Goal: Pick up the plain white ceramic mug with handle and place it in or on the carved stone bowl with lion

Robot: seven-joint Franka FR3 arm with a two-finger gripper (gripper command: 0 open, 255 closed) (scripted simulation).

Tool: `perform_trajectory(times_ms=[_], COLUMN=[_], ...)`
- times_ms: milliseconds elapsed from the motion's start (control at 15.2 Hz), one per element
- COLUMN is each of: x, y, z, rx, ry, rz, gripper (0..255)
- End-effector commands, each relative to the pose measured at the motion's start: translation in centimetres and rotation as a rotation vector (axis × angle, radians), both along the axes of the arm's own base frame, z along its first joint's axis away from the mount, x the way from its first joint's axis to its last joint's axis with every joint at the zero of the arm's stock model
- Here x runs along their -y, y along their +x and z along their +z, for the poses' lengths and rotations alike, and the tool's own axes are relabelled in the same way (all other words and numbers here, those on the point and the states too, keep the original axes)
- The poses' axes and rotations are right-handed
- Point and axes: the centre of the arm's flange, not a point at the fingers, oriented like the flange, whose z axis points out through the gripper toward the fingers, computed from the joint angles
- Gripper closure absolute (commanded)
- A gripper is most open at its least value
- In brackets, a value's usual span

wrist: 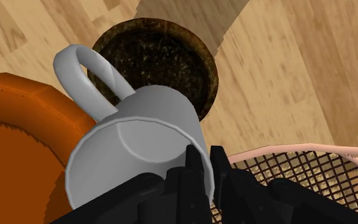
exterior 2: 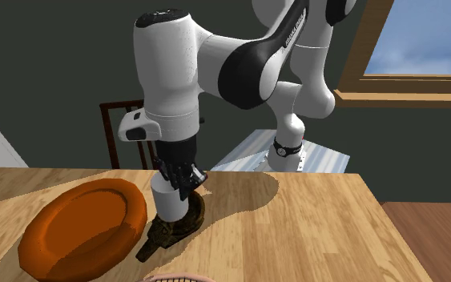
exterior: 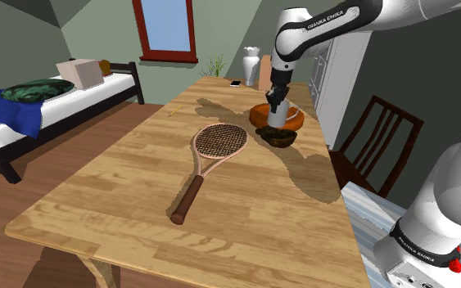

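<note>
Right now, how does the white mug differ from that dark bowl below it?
The mug is smooth plain white; the bowl is rough, dark speckled brown. The mug has a loop handle; the bowl shows none. The mug is clasped at its rim by the gripper, above the bowl, which sits on the table. Both are round, open vessels.

In the shoulder view, the words FRANKA EMIKA are showing in white capitals on the dark band of the arm's forearm link (exterior: 328, 20), running along it toward the upper right. The same two words are curving around the dark ring of the arm's base joint (exterior: 421, 249), low at that view's right edge. In the second exterior view, white lettering is running along the dark stretch of the arm's upper link (exterior 2: 292, 24), but it is coming out too small to read.
</note>
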Motion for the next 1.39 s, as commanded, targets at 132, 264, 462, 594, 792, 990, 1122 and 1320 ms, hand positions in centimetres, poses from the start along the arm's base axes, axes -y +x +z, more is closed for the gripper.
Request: perform_trajectory(times_ms=[132, 264, 462, 594, 792, 990, 1122, 1320], x=[0.0, 0.0, 0.0, 0.0, 0.0, 0.0, 0.0, 0.0], y=[0.0, 0.0, 0.0, -0.1, -0.3, -0.3, -0.3, -0.3], z=[0.0, 0.0, 0.0, 1.3, 5.0, 5.0, 5.0, 5.0], rx=[0.000, 0.000, 0.000, 0.000, 0.000, 0.000, 0.000, 0.000], ry=[0.000, 0.000, 0.000, 0.000, 0.000, 0.000, 0.000, 0.000], rz=[0.000, 0.000, 0.000, 0.000, 0.000, 0.000, 0.000, 0.000], gripper=[255, 0, 0, 0, 0, 0, 0, 0])
